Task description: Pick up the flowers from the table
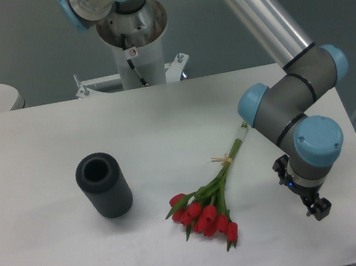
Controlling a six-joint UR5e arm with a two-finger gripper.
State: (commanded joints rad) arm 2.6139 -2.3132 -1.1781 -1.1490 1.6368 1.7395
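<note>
The gripper is hanging over the table, right of the flowers; its jaw state is unclear. A cylinder is standing left.

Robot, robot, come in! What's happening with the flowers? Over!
Gripper off to the flowers' right, holding nothing; jaws too small to read. Flowers lying flat on the table, untouched. Dark ribbed cylinder stands clear to their left. Over.

Table matt white, smooth; cylinder dark grey, ribbed, matt; arm tube glossy metal.
</note>
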